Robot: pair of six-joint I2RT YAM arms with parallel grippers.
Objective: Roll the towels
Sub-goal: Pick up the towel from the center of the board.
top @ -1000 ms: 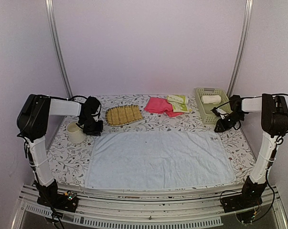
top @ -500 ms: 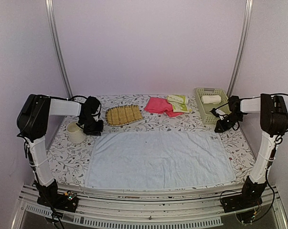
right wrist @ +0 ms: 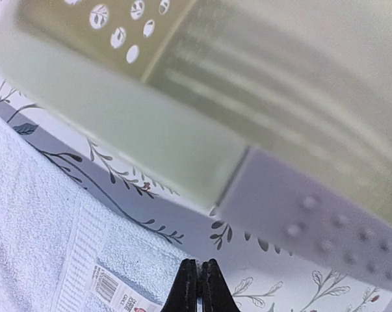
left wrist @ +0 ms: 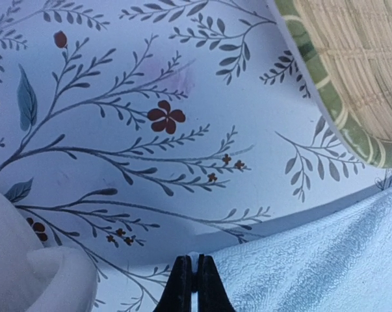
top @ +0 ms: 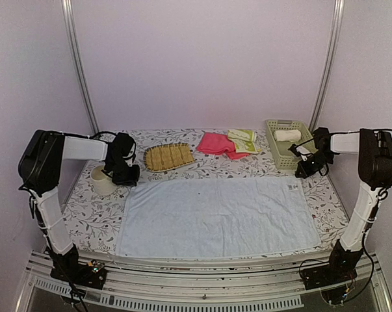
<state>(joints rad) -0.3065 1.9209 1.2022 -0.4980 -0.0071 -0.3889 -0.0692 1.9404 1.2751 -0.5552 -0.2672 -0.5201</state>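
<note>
Change: both pairs of jaws have drawn together since a second ago; both arms have hardly shifted.
Left gripper: jaws pressed tight together, tips down at a far corner of the long towel, and the cloth edge rises to meet them, so they seem to pinch it.
Right gripper: jaws likewise closed tight, tips on the towel's other far corner, with the printed label just to their left.
Long towel: spread flat, running from one gripper across to the other and back toward the arm bases.
Woven mat: just beyond the left gripper, toward the right gripper's side, apart from the towel.
Cup: close beside the left gripper, on its outer side.
Basket: just beyond the right gripper, with a white roll lying in it.
Pink towel: beyond both grippers, between mat and basket, crumpled.
Yellow-green towel: touching the pink towel, on the basket side.
</note>
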